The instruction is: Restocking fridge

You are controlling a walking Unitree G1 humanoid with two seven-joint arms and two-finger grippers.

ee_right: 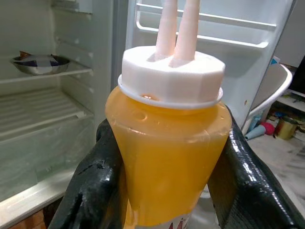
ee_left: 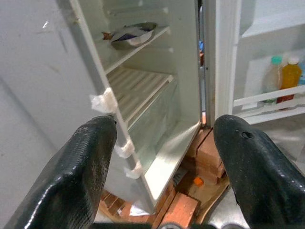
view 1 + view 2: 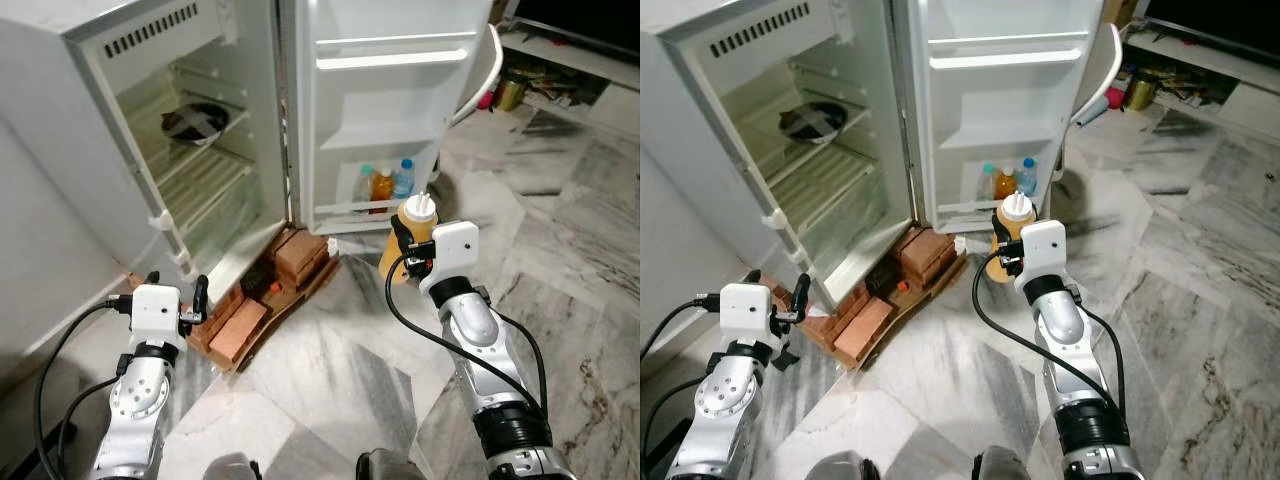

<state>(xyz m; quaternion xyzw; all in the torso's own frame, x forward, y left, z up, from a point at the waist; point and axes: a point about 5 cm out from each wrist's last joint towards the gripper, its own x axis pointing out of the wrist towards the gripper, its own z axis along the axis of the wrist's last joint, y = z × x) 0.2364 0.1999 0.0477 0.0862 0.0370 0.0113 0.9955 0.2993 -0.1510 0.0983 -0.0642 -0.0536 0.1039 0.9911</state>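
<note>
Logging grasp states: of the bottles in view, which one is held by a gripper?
The yellow squeeze bottle, clamped in the right gripper; the three others stand on the door shelf.

Orange squeeze bottle, white cap, upright; open fridge, bowl shelved

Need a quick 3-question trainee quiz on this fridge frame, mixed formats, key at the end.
1. True or false: the right gripper is shut on the yellow squeeze bottle.
2. Multiple choice: where do the three small bottles stand? A) on the wire shelf B) in the lowest rack of the fridge door C) on the floor
3. Fill in: the fridge stands on red ____ laid on a board.

Key
1. True; its fingers press both sides of the bottle.
2. B
3. bricks

Extra note: the left gripper is open, holding nothing, pointed at the fridge interior, where a metal bowl sits on the upper shelf.
</note>
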